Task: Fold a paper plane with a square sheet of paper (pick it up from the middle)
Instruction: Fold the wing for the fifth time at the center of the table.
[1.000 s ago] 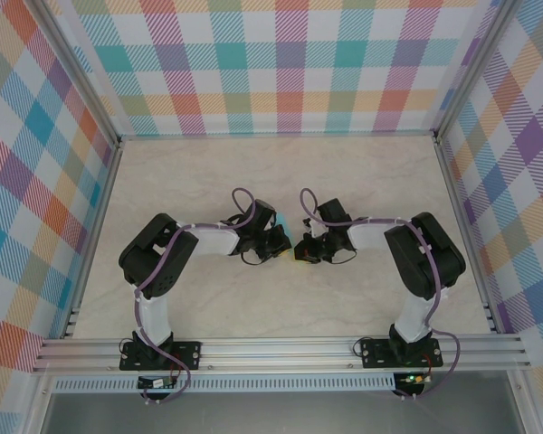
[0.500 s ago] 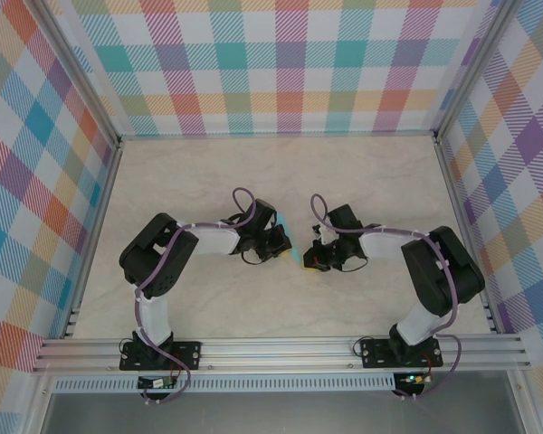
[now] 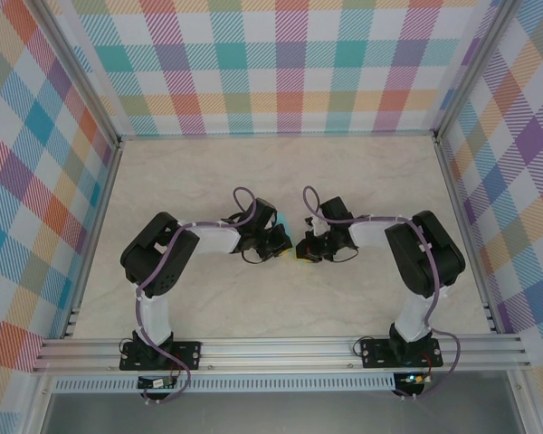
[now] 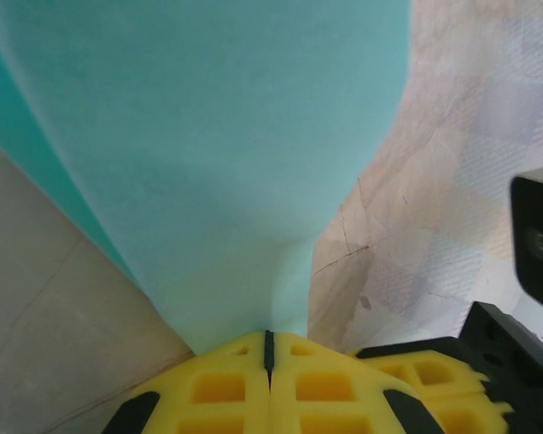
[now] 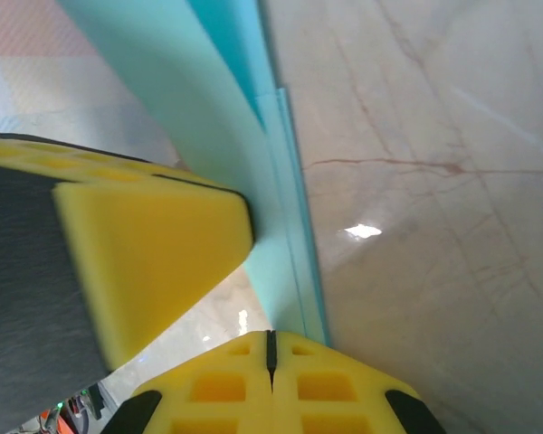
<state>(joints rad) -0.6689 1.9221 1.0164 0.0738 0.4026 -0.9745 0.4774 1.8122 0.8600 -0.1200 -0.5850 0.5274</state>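
Near edge: both arm bases are bolted to the rail [image 3: 281,348], elbows out, forearms angled inward so the two wrists meet at mid-table. Left gripper [image 4: 268,342]: yellow fingers pressed together, pinching the bottom edge of the turquoise paper [image 4: 226,154], which fans up and away from the seam. Right gripper [image 5: 270,344]: fingers also closed, clamped on a narrow layered strip of the same paper, with folded edges stacked along one crease. The two grippers sit just beside each other, one yellow pad [image 5: 154,262] of the left one lying against the paper's face in the right wrist view. Likely reason for the double pinch: one side anchors the sheet while the other sets or presses a crease. The paper is down at the table [image 3: 163,181] top, held between the grippers at the centre. From above it is mostly hidden by the wrists, so the fold count is hard to call; probably mid-fold, no finished dart shape readable. Beyond that, bare marbled tabletop, then the checked walls [image 3: 290,63].
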